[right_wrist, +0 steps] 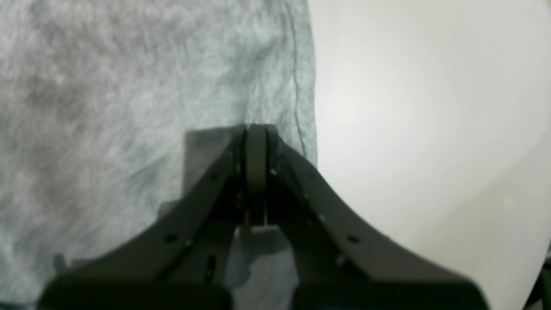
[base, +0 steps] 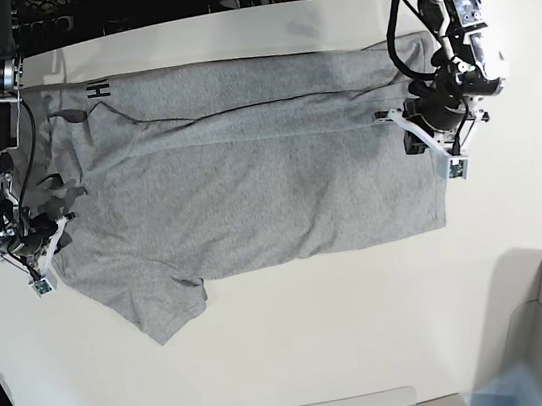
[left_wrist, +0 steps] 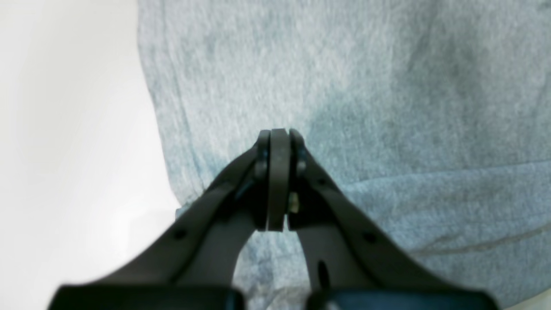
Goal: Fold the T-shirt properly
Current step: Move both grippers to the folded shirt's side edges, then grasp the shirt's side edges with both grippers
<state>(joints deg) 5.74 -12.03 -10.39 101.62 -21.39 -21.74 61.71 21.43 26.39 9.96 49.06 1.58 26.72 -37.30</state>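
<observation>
On the white bench (base: 299,330) the T-shirt (base: 248,186) lies spread, far long edge already folded over. Left end effector (left_wrist: 279,134) & right end effector (right_wrist: 256,129) are both closed w/ nothing visibly pinched, tips held above opposite ends, prob. before next fold.

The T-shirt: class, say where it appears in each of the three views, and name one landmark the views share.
Left wrist: the T-shirt fills the right and centre; its hemmed edge runs down the left beside the white table.
Right wrist: the grey cloth fills the left half; its stitched edge meets the table on the right.
Base: it lies spread across the table's middle.
Shared landmark: the shirt's edge against the white table.
</observation>
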